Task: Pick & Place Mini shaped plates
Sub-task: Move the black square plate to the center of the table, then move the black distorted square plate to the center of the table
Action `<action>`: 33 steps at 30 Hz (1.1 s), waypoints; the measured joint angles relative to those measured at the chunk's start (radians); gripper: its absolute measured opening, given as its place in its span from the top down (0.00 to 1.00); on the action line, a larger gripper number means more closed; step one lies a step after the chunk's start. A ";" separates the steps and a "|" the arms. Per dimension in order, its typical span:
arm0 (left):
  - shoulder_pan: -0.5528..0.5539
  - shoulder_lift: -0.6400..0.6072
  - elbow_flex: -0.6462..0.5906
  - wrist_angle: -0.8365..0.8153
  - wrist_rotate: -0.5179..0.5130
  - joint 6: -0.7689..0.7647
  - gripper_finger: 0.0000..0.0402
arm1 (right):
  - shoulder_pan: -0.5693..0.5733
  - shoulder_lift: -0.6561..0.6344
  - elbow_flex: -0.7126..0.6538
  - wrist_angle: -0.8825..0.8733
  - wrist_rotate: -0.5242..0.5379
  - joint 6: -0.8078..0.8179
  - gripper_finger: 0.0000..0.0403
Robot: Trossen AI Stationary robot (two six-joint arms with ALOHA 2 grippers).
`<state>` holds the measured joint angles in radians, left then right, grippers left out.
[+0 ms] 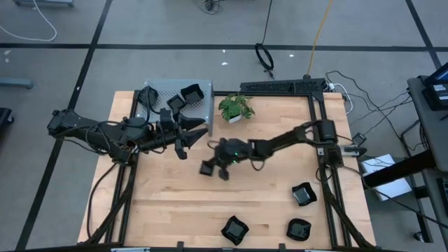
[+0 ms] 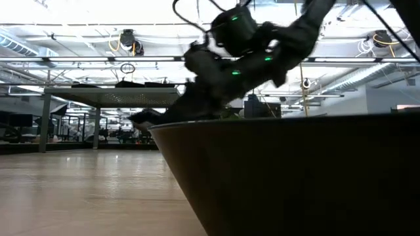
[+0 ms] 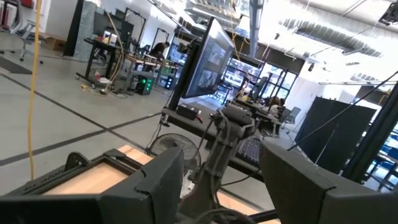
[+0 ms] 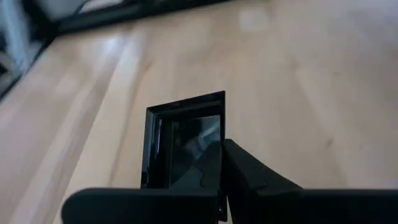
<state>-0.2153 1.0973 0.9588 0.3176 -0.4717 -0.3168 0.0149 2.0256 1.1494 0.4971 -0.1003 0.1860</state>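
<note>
My right gripper (image 1: 216,168) hangs over the middle of the table, shut on a small square glossy black plate (image 1: 207,168), which the right wrist view shows above the bare wood (image 4: 184,134). My left gripper (image 1: 190,138) floats just left of it, open and holding nothing; its two fingers frame the room in the left wrist view (image 3: 221,171). More black plates lie on the grey stand (image 1: 162,92) at the far left. Three more black plates rest on the table near the near right corner (image 1: 303,194) (image 1: 235,229) (image 1: 299,229). My right gripper pinches the square plate by its rim on the right-hand side in the right wrist view. One finger (image 4: 249,180) lies over the plate's inner face; the other is in plain view outside the rim. The plate sticks out level ahead of the fingers, lifted clear of the table.
A small green potted plant (image 1: 236,108) stands at the far edge, right of the grey stand. A black dish (image 2: 295,177) sits right in front of the low camera and blocks the lower right of that view. Bare wood lies along the near left of the table (image 1: 161,203).
</note>
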 joint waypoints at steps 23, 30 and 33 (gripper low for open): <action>0.000 0.000 0.000 -0.001 -0.002 0.027 0.47 | -0.135 0.098 0.130 -0.099 -0.025 0.161 0.75; 0.000 0.000 0.000 -0.001 -0.002 0.026 0.47 | -0.128 -0.081 0.130 -0.330 -0.111 0.032 0.70; 0.000 0.000 0.000 -0.001 0.000 0.026 0.47 | -0.106 -0.208 0.131 -0.522 -0.110 -0.128 0.72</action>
<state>-0.2157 1.0973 0.9588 0.3164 -0.4721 -0.2909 -0.0907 1.8171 1.2804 -0.0246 -0.2104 0.0579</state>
